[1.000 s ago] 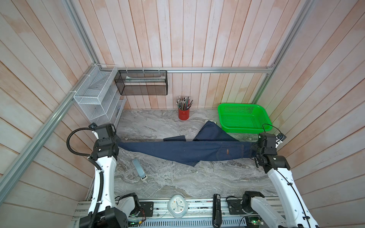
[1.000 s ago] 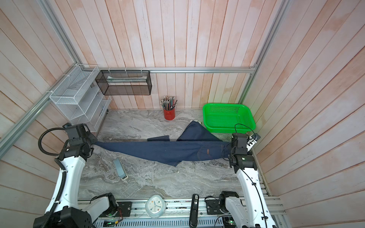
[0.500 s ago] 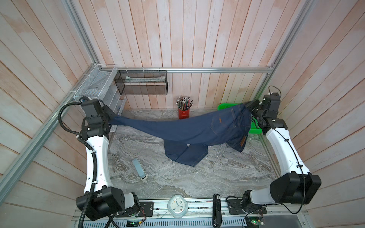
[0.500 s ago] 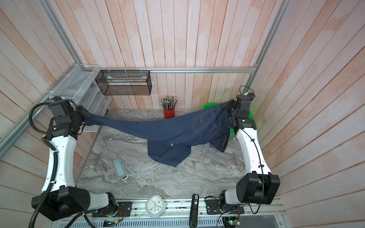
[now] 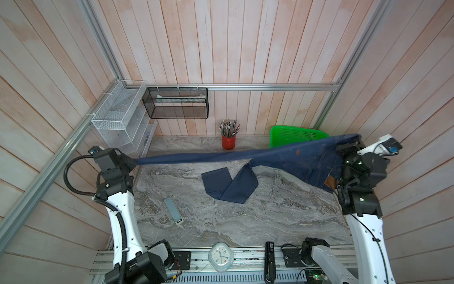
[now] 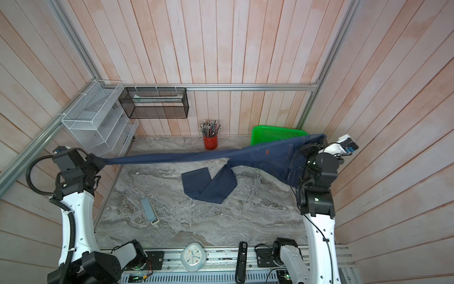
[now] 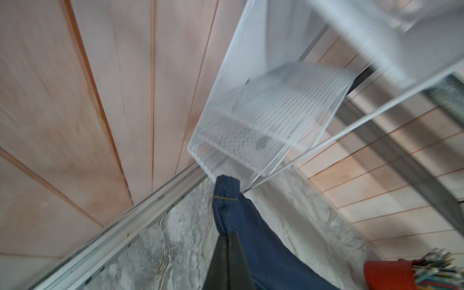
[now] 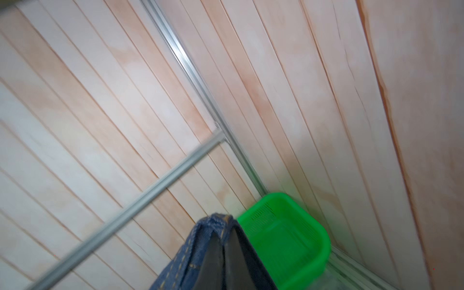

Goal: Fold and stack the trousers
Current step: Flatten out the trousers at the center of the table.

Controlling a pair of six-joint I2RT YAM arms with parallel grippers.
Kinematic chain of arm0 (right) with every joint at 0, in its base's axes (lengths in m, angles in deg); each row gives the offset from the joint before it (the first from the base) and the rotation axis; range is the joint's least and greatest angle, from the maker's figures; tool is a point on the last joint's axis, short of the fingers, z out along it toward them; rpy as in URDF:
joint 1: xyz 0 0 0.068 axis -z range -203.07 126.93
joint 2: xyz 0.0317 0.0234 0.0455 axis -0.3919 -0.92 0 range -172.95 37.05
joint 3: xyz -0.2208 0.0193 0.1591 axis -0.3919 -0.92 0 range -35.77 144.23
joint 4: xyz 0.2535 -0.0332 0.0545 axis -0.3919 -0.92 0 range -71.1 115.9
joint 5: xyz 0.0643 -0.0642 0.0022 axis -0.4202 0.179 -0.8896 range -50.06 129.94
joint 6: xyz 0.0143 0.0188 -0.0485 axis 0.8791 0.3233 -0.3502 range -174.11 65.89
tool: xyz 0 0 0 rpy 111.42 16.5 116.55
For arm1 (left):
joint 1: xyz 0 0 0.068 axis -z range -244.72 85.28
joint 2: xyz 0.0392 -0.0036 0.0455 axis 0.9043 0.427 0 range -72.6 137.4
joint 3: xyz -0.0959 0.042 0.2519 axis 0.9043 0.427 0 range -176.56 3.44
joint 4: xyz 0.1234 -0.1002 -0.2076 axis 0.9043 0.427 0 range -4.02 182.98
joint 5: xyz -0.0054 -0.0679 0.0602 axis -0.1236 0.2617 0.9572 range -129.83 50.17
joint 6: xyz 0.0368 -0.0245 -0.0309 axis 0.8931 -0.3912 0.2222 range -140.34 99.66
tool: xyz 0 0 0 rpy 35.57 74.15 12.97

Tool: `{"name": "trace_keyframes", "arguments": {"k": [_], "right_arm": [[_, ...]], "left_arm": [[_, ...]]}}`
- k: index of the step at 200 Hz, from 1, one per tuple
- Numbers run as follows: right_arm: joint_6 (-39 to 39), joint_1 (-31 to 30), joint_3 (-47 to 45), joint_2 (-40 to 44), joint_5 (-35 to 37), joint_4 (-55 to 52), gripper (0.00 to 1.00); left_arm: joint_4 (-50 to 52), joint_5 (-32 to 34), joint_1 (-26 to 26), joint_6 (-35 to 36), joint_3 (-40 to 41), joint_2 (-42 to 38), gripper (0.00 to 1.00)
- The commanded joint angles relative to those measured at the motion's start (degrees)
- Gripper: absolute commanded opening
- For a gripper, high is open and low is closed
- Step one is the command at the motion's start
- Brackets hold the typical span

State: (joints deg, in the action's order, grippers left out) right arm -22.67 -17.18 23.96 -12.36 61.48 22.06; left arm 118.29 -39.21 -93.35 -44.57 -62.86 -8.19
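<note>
Navy denim trousers (image 5: 290, 157): strung across mid-frame, one leg sagging onto marble table (image 5: 270, 221). My left gripper (image 7: 227, 234) pinching hem, right gripper (image 8: 223, 241) pinching waistband. Step: spreading out. Next: lower both evenly, legs aligned.

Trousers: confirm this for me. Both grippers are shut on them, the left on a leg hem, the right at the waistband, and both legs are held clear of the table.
Wrong on one point: only one leg is clear. The left gripper is shut on the trousers at a leg hem and the right gripper at the waistband, but the other leg hangs down and lies folded on the table, as both top views show.
</note>
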Motion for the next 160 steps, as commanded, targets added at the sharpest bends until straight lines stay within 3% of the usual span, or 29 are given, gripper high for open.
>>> {"name": "trace_keyframes", "arguments": {"k": [1, 35, 64, 115, 160], "right_arm": [[-1.3, 0.6, -7.6, -0.3, 11.7, -9.3, 0.0], [0.6, 0.7, -15.5, 1.9, 19.6, -10.8, 0.0], [4.9, 1.5, -19.7, 4.3, 22.3, -13.7, 0.0], [10.9, 1.7, -21.5, 7.3, 22.3, -21.2, 0.0], [13.6, 1.1, -22.3, 9.1, 22.5, -26.5, 0.0]], "left_arm": [[0.0, 1.6, -0.8, 0.0, 4.0, 1.0, 0.0], [-0.7, 4.6, -2.7, 0.5, 7.8, 2.7, 0.0], [-2.1, 6.0, -3.4, 1.5, 9.2, 4.7, 0.0], [-2.0, 5.5, -3.5, 2.3, 9.6, 5.9, 0.01], [-0.9, 8.9, -3.5, 1.9, 11.6, 3.4, 0.01]]}}
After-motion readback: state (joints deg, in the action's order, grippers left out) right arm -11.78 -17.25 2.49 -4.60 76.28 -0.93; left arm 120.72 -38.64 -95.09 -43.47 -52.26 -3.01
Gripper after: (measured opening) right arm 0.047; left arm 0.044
